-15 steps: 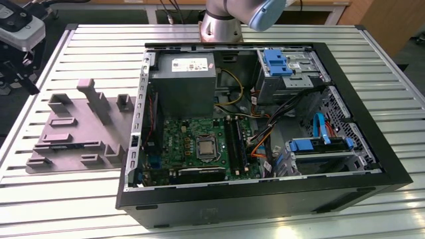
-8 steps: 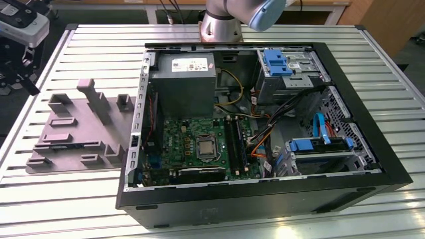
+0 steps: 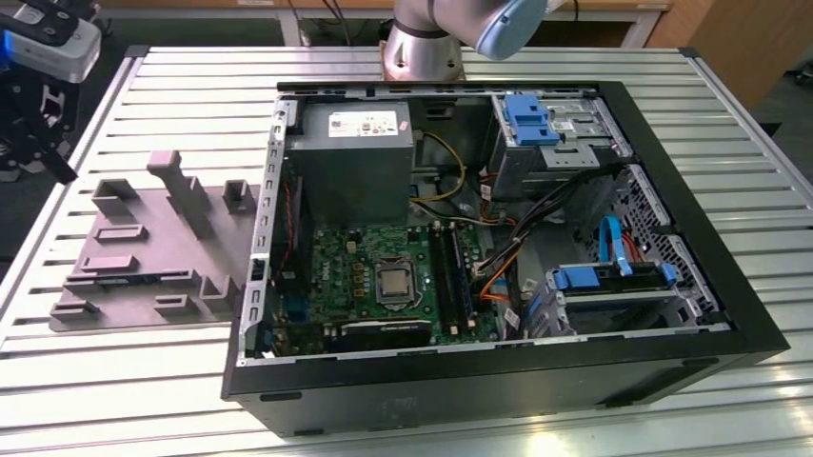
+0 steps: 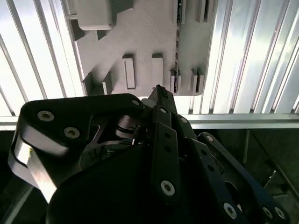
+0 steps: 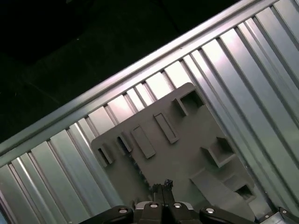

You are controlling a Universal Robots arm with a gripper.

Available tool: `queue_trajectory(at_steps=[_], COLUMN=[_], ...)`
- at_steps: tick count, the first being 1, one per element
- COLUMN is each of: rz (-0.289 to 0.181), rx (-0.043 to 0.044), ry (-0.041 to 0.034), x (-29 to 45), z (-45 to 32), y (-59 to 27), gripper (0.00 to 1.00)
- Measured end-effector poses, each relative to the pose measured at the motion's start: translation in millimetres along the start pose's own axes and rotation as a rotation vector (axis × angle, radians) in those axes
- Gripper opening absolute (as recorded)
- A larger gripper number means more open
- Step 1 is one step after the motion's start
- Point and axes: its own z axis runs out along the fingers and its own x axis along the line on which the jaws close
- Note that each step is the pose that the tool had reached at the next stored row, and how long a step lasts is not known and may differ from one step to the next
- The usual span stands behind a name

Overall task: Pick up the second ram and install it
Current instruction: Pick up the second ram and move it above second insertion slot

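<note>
The gripper (image 5: 166, 183) hung above the grey fixture plate (image 5: 187, 135), its fingers drawn together and holding nothing. Judging by that, the second ram had yet to be picked up and installed.

On my slatted table (image 3: 76, 381) the fixture plate (image 3: 152, 252) lies on the exterior view's left, just beside the open computer case (image 3: 508, 381). Inside the case, the motherboard (image 3: 368, 276) sits near and the power supply (image 3: 349, 152) far. In the first wrist view my gripper (image 5: 166, 183) hangs over the plate.
</note>
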Motion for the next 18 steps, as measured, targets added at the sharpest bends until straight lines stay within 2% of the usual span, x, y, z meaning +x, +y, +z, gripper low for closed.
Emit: queue_trajectory(at_steps=[18], rz=[-0.327], rx=[-0.0034], ry=[0.0132], x=[0.1], z=[5.7], y=[-0.2], gripper=[0.11])
